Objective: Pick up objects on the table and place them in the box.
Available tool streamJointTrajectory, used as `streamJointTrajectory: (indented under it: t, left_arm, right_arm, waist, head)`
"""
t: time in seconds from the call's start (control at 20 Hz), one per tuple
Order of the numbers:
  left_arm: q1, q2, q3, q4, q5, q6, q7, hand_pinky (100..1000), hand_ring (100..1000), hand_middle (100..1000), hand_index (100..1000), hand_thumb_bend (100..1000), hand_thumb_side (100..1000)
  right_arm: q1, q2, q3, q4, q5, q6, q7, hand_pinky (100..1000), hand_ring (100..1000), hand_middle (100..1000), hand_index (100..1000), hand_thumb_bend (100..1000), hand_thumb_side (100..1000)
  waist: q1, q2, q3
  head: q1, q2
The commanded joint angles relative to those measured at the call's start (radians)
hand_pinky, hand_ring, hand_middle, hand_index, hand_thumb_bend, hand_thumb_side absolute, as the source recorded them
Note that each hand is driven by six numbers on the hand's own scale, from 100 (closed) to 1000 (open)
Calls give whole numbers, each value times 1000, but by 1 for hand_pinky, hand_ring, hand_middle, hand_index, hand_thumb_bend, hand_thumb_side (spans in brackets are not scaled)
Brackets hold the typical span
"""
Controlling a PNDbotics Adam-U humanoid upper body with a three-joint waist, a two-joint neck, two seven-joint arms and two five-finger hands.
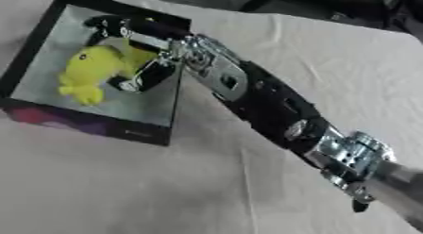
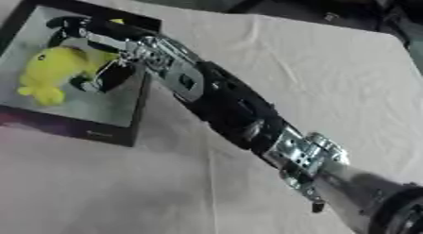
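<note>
Cloth-draped table (image 1: pixel 273 54) — staged lab bench, by the look.

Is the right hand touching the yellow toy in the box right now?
Touching. In the left eye view, the right hand has its fingers curled against the yellow toy.

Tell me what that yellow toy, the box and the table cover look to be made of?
The yellow toy looks like soft plush: matte, rounded, lumpy outline, though rubber is possible. The box seems to be stiff card, with dark flat walls, sharp corners and a pale grey inside. The table cover looks like cloth: off-white, matte, with creases. The right hand over the toy looks like black plastic and bare silver metal.
</note>
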Motion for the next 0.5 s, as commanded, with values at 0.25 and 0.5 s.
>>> streamJointTrajectory:
  t: [0.25,0.5]
  left_arm:
    - [12,13,6,0,-3,-16,4,740,517,728,703,100,694]
    - [31,16,9,12,-2,-35,8,741,517,728,701,100,690]
  right_arm:
    - [-11,-29,-43,-54,23,14,-55,1000,1000,1000,970,304,370]
    - [-5,-52,-70,-110,-56,56,-76,1000,1000,1000,974,263,330]
  waist:
    - [28,-14,-4]
    - [46,-15,-13]
  head:
    - [12,-9]
    - [29,-5]
